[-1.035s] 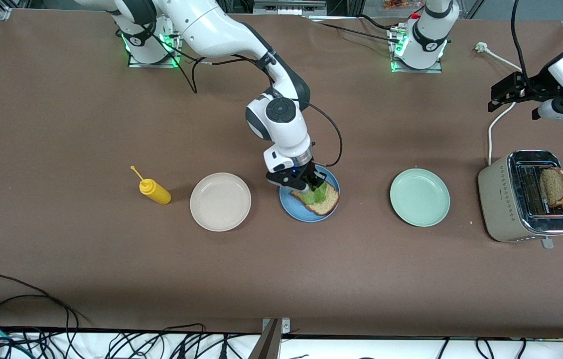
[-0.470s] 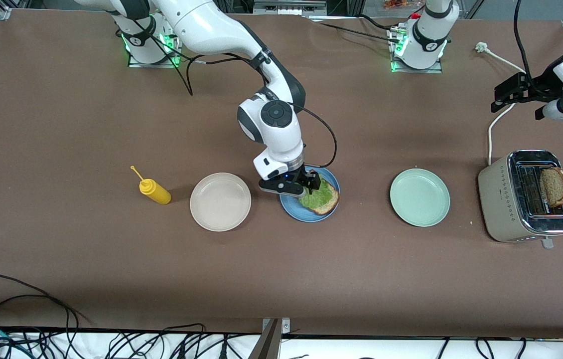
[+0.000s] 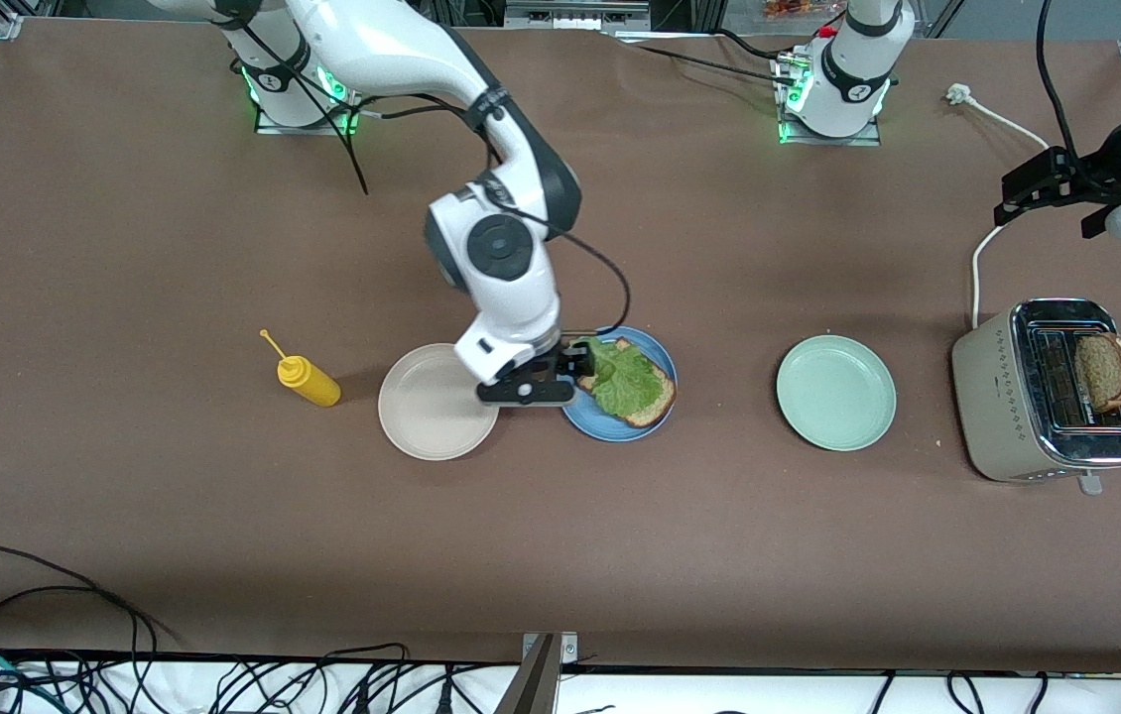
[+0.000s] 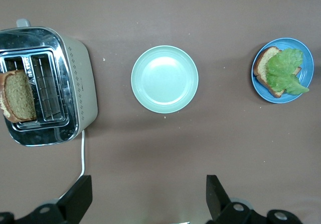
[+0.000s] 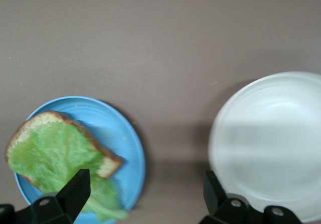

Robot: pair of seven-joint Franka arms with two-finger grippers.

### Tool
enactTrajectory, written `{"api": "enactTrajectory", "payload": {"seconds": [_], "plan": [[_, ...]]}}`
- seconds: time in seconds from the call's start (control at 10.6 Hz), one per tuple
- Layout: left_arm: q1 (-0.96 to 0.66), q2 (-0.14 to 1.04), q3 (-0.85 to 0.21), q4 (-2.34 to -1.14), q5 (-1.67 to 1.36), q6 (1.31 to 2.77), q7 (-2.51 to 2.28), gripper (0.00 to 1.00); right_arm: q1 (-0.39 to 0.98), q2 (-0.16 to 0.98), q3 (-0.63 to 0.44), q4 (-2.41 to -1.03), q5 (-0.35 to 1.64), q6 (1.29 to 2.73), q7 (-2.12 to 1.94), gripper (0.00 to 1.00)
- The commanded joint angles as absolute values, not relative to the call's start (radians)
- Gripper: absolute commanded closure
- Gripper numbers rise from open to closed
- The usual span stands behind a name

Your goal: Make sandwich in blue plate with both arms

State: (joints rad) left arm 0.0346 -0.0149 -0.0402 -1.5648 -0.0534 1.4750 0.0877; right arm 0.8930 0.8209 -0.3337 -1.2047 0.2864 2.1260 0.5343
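Green lettuce now lies loose on the bread slice in the blue plate; the right gripper, jaws open and empty, has drawn back from it toward the beige plate. The left gripper, open, has drifted outward above the toaster, probably for the second slice.

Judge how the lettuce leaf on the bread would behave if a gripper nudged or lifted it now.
The lettuce leaf looks thin and ruffled, so it would probably flop. It lies loose on the bread slice in the blue plate, overhanging the crust, so a nudge would likely slide it off. The right gripper, open, hangs beside it.
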Motion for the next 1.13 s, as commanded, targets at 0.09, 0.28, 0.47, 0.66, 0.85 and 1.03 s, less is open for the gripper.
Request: {"api": "enactTrajectory", "payload": {"seconds": [0.09, 0.28, 0.47, 0.66, 0.85, 1.03], "plan": [[0.040, -0.003, -0.041, -1.532, -0.048, 1.454, 0.083, 0.00, 0.818, 0.694, -0.410, -1.242, 0.367, 1.921, 0.171, 0.00], [0.034, 0.000, -0.052, -1.535, 0.032, 1.448, 0.087, 0.00, 0.749, 0.634, -0.403, -1.287, 0.361, 1.873, 0.019, 0.00], [0.025, 0.002, -0.052, -1.535, 0.041, 1.419, 0.087, 0.00, 0.677, 0.557, -0.394, -1.356, 0.359, 1.821, -0.108, 0.00], [0.025, 0.002, -0.052, -1.534, 0.041, 1.411, 0.089, 0.00, 0.519, 0.445, -0.323, -1.452, 0.341, 1.787, -0.207, 0.00], [0.022, 0.002, -0.052, -1.532, 0.040, 1.411, 0.089, 0.00, 0.317, 0.317, -0.179, -1.572, 0.238, 1.786, -0.244, 0.00], [0.020, 0.003, -0.052, -1.532, 0.038, 1.411, 0.087, 0.00, 0.200, 0.192, -0.068, -1.679, 0.157, 1.793, -0.230, 0.00]]}}
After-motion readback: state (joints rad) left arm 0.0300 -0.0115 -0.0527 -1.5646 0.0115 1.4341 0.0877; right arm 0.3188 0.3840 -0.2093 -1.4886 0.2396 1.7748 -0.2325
